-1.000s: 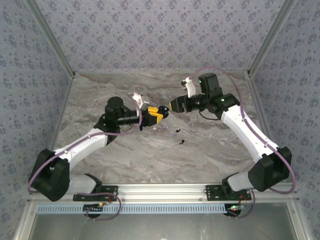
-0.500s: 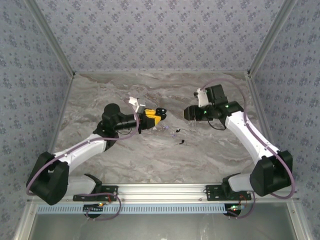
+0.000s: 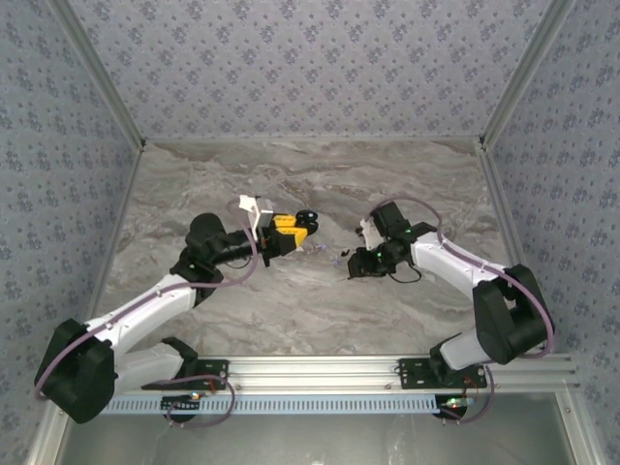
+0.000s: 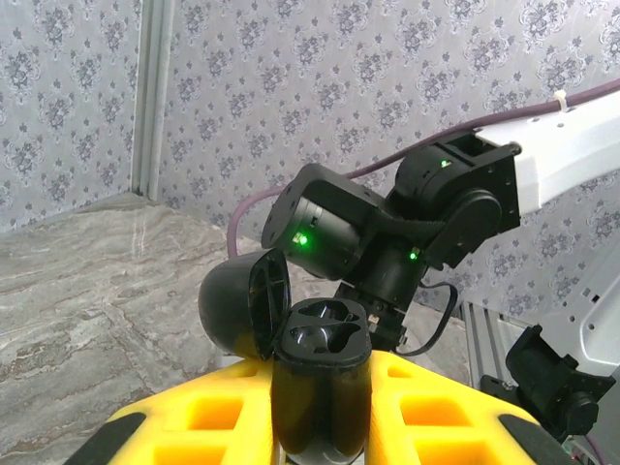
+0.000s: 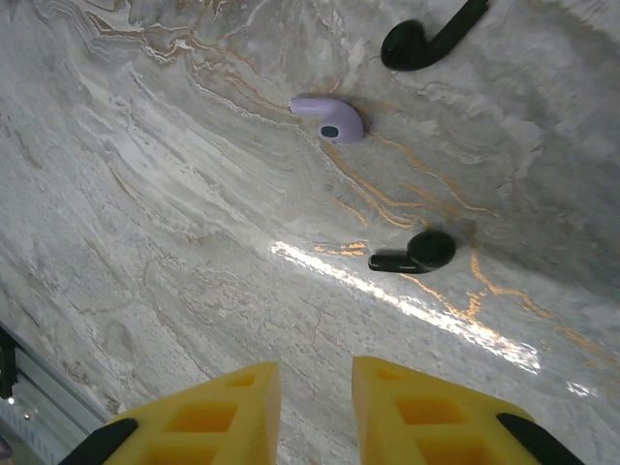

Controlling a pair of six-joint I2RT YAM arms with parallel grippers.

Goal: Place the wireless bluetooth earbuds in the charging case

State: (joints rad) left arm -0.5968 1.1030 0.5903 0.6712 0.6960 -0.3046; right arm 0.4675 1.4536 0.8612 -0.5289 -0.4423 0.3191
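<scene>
- left wrist view: left gripper (image 4: 316, 426) pinches an open black oval charging case (image 4: 321, 341), its sockets empty.
- right gripper (image 5: 315, 399), jaws spread, hovers over a pale lilac earbud (image 5: 330, 119) and two black stemmed earbuds (image 5: 413, 252) lying on the grey marble table (image 5: 145, 242).
- nothing is inserted yet, so the whole job is left.

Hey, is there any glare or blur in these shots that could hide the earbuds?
Right wrist view: a bright glare streak crosses the marble table just below the lower black earbud, which is clearly visible. Left wrist view: charging case sharp. Top view: even light, no glare.
</scene>
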